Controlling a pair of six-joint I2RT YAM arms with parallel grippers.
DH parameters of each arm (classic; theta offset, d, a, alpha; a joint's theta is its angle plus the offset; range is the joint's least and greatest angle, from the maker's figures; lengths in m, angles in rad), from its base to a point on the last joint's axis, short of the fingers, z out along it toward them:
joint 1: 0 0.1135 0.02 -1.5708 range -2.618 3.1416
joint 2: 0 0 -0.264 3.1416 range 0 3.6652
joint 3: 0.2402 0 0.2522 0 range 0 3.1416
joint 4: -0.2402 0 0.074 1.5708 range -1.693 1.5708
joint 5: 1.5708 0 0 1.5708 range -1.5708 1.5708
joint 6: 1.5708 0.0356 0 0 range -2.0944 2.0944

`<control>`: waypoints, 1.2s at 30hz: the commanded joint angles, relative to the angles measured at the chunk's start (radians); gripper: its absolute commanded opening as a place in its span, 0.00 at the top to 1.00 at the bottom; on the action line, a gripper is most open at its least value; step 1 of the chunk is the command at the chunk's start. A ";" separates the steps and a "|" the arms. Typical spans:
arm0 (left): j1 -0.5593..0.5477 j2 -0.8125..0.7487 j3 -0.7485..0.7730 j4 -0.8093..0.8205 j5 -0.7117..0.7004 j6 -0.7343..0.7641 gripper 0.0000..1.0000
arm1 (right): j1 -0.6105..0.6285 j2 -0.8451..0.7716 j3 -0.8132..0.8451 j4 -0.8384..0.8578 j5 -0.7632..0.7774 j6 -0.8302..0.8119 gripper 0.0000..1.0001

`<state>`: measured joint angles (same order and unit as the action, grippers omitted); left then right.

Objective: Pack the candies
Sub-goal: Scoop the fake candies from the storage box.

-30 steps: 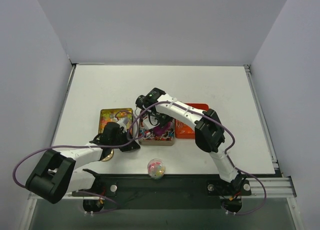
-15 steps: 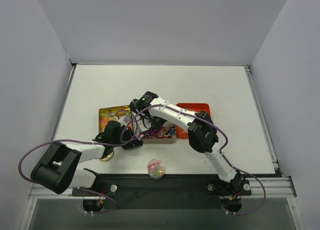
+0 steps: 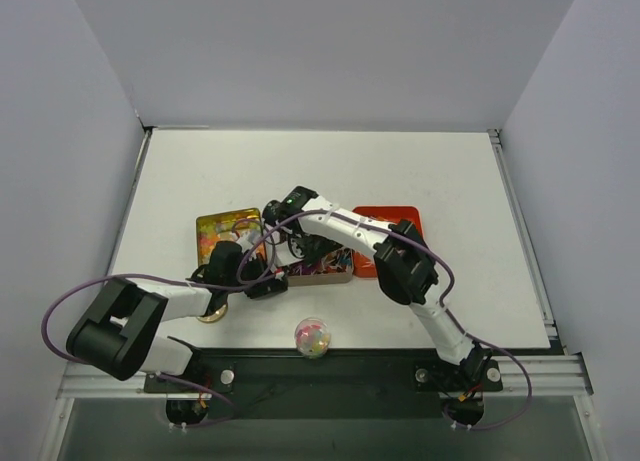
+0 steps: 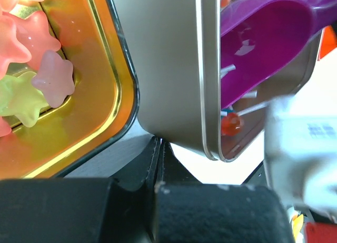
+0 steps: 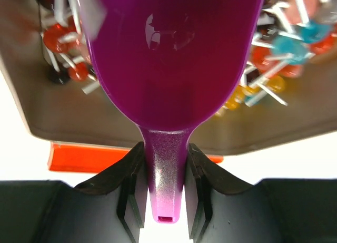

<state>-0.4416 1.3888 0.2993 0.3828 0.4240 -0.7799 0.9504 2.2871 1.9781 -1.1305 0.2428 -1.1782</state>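
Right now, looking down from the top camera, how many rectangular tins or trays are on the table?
3. A gold tin on the left, a silver tin in the middle, and a red tray on the right. Others may be hidden.

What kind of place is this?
Probably a robotics lab test cell: a white table boxed in by plain walls, two robot arms bolted at its near edge, and a silver tin of candies set out to pack.
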 commanded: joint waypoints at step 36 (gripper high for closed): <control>0.207 -0.266 0.277 -0.485 0.521 0.318 0.71 | -0.403 -0.212 -0.245 0.238 -0.941 -0.112 1.00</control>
<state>-0.2958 1.1645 0.4896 0.0292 0.8364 -0.5514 0.5858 2.1593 1.7565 -0.8524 -0.5415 -1.3167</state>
